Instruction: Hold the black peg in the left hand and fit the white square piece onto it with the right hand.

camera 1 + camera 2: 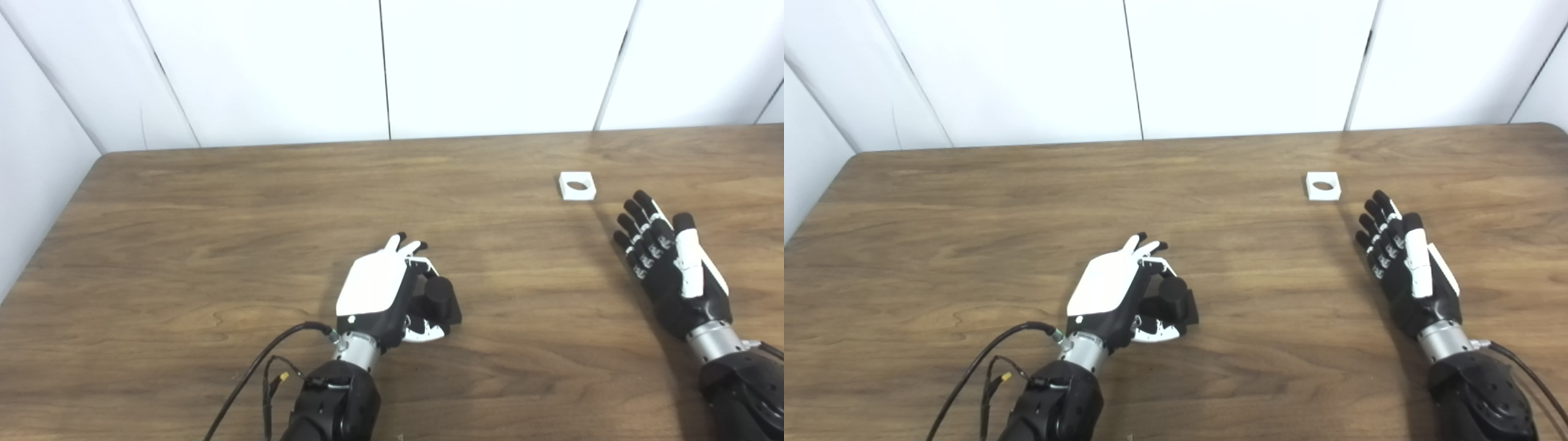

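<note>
- Black peg (pixel 442 298): low centre of the table (pixel 184 245), standing on its square base, partly enclosed by the left hand (pixel 383 294), whose fingers curl round it; whether it is fully clasped cannot be told.
- White square piece (pixel 577 185): flat at 2 o'clock from the peg, hole upward, untouched.
- Right hand (pixel 670 269): released, fingers extended, at 5 o'clock from the piece, near it.
- Step, as judged: acquisition. Next, the right hand must reach toward 11 o'clock and pinch the piece.

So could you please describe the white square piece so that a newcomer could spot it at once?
Look at the wooden table, far right part, just beyond the fingertips of the open right hand. The white square piece lies flat there, alone: a small white block with a round hole through its middle.
</note>
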